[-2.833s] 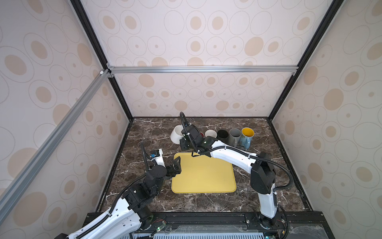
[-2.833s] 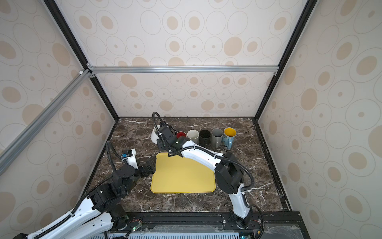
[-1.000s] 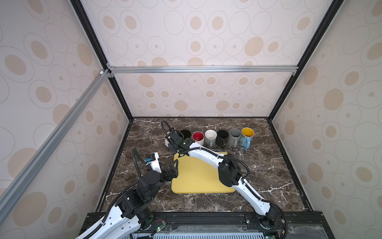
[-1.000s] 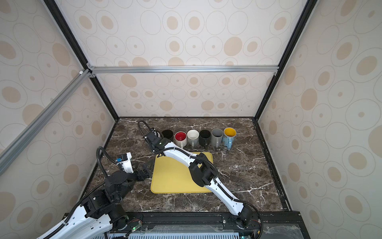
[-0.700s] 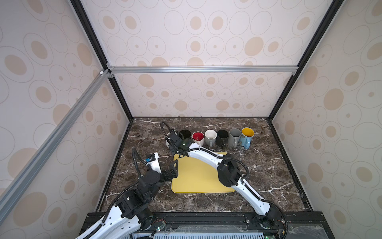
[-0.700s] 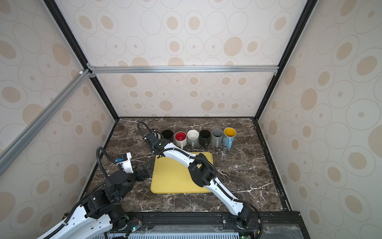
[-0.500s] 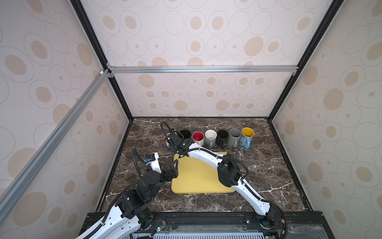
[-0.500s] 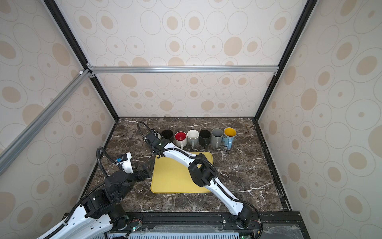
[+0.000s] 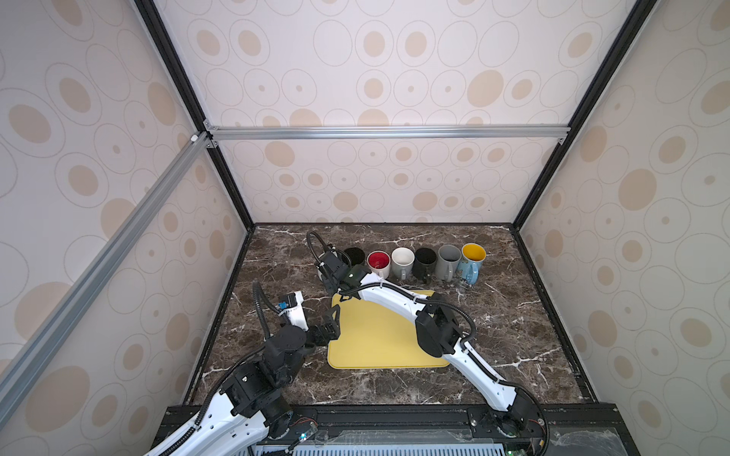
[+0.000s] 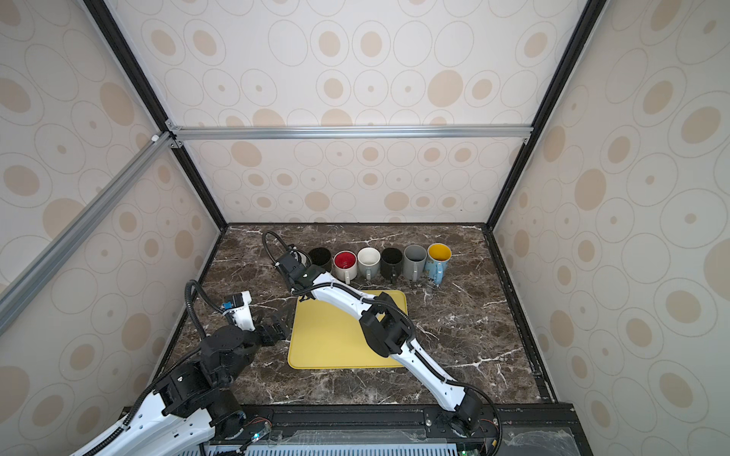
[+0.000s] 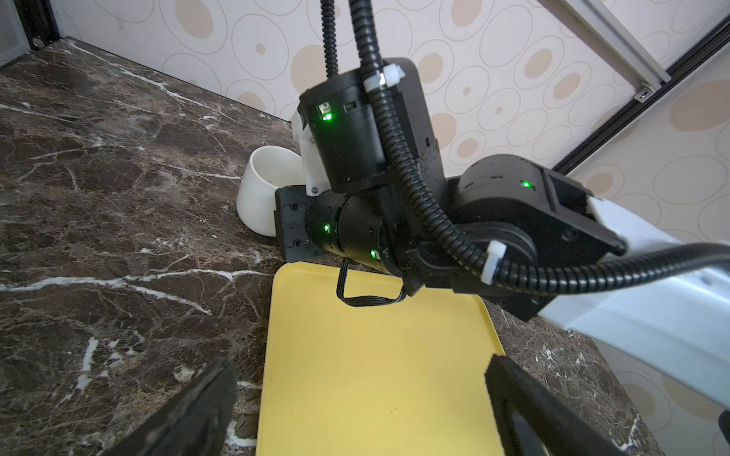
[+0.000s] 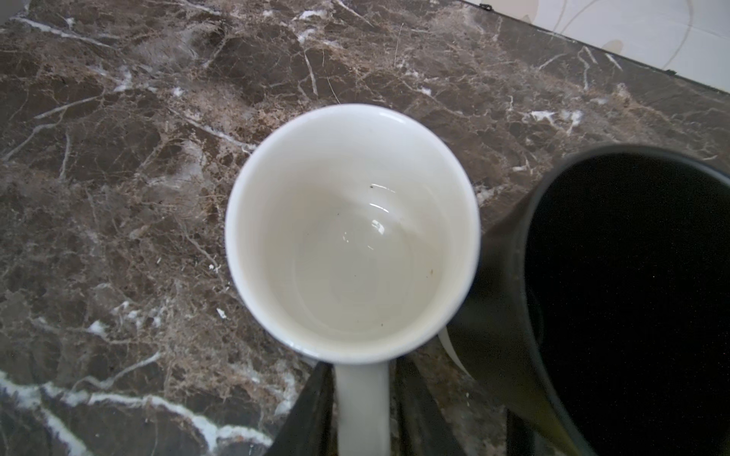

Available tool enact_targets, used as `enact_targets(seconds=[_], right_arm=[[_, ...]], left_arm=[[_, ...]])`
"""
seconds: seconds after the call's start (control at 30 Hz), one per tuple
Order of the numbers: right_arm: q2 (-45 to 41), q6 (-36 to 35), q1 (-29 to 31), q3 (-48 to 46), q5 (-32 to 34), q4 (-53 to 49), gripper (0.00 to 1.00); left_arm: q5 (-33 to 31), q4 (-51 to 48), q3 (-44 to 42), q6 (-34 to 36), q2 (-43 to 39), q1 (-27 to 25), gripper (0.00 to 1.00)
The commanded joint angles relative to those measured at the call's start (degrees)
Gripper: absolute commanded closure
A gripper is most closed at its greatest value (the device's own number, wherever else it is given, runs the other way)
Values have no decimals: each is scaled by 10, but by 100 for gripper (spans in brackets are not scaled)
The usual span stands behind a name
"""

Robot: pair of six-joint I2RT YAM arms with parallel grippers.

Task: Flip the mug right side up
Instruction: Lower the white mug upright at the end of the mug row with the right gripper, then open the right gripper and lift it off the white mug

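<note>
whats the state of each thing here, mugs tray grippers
white ceramic mug: upright, empty
matte black mug beside it: upright
row of five more mugs: all upright
flat yellow plastic tray: nothing on it
right gripper: jaws slightly parted around the white mug's handle
left gripper: wide open, holding nothing

The white mug (image 12: 351,237) is plain inside; the black mug (image 12: 632,296) is dark throughout. The tabletop (image 9: 493,316) is dark brown marble with white veins, the tray (image 9: 375,343) yellow, the walls (image 9: 395,59) cream with tan ovals. The end mug (image 9: 469,268) seems pale blue, yellow inside.
</note>
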Motion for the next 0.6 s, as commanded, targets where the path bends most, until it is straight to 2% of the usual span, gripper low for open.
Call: enact_targets(seconds=[0.0, 0.37, 0.57], right_arm=[[-16, 7, 8, 6, 9, 8, 67], [-84, 11, 9, -65, -22, 58, 63], [-150, 0, 9, -137, -34, 86, 62]], left_arm=[[-12, -17, 3, 3, -8, 4, 1], [-17, -23, 13, 13, -11, 4, 0], [-21, -17, 21, 22, 6, 4, 0]])
